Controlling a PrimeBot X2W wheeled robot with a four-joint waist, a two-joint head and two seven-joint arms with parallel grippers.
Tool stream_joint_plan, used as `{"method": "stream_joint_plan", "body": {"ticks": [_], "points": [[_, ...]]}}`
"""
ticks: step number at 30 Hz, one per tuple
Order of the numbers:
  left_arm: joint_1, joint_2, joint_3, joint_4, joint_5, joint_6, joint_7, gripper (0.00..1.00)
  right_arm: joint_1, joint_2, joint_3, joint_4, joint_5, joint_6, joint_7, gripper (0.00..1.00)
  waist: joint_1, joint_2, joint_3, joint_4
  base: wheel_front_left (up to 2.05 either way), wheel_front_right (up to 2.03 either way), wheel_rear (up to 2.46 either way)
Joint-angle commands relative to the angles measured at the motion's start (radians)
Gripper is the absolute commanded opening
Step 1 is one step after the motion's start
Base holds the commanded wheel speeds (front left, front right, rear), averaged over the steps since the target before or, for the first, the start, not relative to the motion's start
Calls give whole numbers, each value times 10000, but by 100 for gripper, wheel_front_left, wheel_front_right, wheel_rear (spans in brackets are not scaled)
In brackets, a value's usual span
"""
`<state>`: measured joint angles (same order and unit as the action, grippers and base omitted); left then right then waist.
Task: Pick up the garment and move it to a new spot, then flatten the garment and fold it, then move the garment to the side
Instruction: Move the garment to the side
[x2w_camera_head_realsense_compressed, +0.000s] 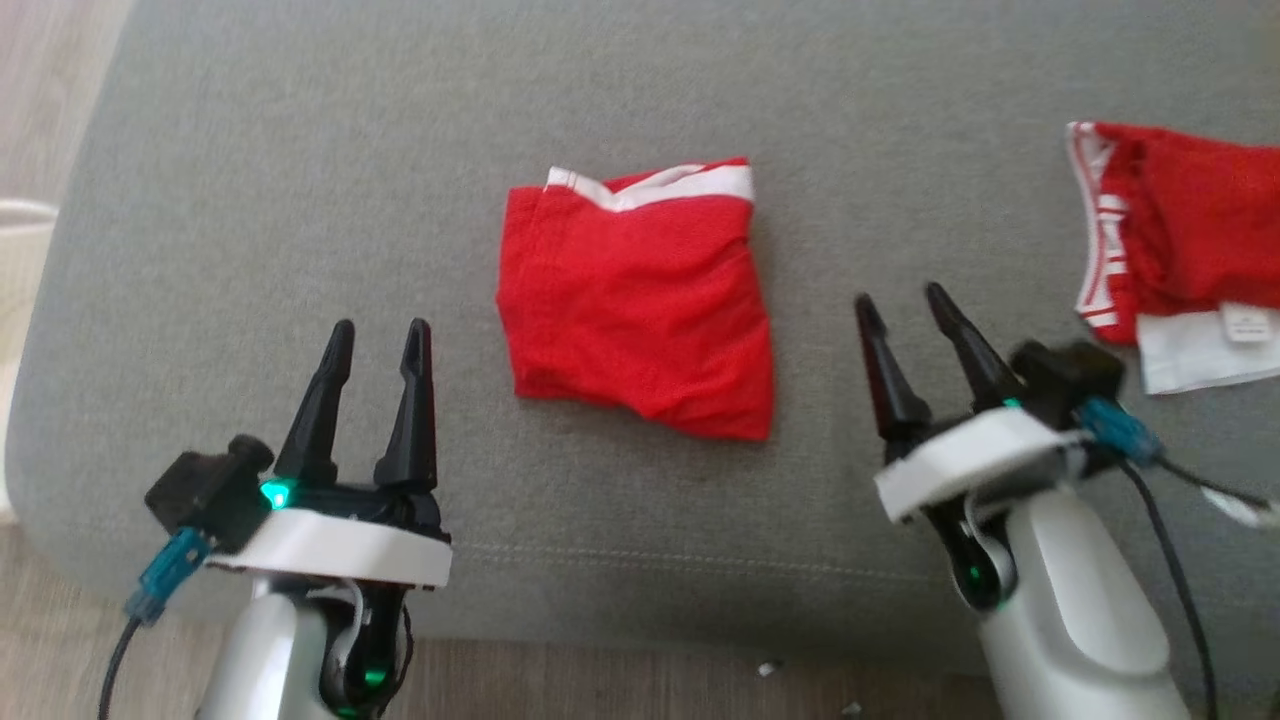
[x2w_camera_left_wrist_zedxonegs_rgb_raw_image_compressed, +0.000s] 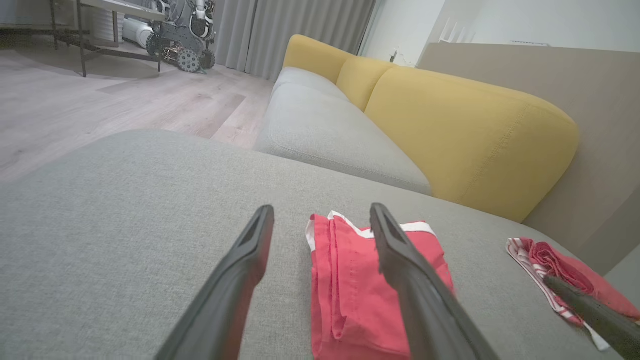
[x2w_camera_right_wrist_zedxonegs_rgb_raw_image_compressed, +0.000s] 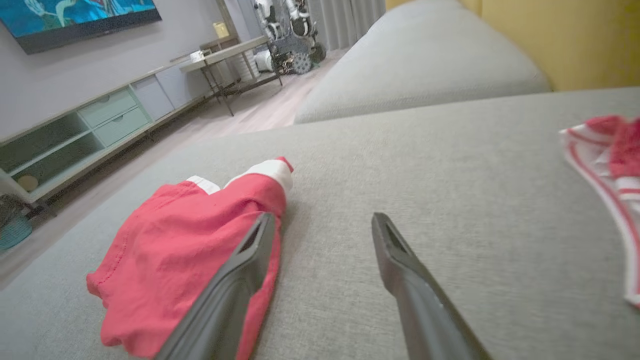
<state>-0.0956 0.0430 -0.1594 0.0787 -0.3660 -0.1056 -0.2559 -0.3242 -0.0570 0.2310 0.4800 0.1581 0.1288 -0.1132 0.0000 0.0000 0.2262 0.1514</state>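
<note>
1. Red cloth, the folded garment (x2w_camera_head_realsense_compressed: 637, 300), lay in the middle of the grey sofa cushion (x2w_camera_head_realsense_compressed: 300, 150), with its white waistband at the far edge and its hem towards me.
2. My left claw (x2w_camera_head_realsense_compressed: 380, 335) hovered released, fingers spread and holding nothing, near the garment's left side.
3. My right claw (x2w_camera_head_realsense_compressed: 900, 297) was likewise released and empty, near its right side. The garment therefore lay between my two claws, ahead and inward of each.
4. Neither arm looked clearly nearer, though in the right wrist view my inner finger (x2w_camera_right_wrist_zedxonegs_rgb_raw_image_compressed: 240, 270) stood just beside the cloth's edge.
5. I judged the folding done and only the shift aside left. A second red-and-white garment (x2w_camera_head_realsense_compressed: 1180, 240) lay well apart on the right, so the move called for a grip on a side edge that would not open the fold.
</note>
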Motion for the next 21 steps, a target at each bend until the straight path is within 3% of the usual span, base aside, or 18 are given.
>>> {"method": "stream_joint_plan", "body": {"ticks": [1, 10, 21], "points": [[-522, 72, 199, -376, -79, 53, -59, 100, -552, 39, 439, -70, 230, 19, 143, 100, 0, 0, 331, 291, 0, 0, 0], [-751, 72, 28, -286, -238, 91, -59, 100, -1789, -326, 1811, 1010, 2093, 19, 1041, 100, 0, 0, 903, 901, 0, 0, 0], [-877, 72, -100, -354, -340, 173, -59, 100, -2623, -723, 2628, 2157, 2897, 19, 1483, 100, 0, 0, 1079, 1287, 0, 0, 0]]}}
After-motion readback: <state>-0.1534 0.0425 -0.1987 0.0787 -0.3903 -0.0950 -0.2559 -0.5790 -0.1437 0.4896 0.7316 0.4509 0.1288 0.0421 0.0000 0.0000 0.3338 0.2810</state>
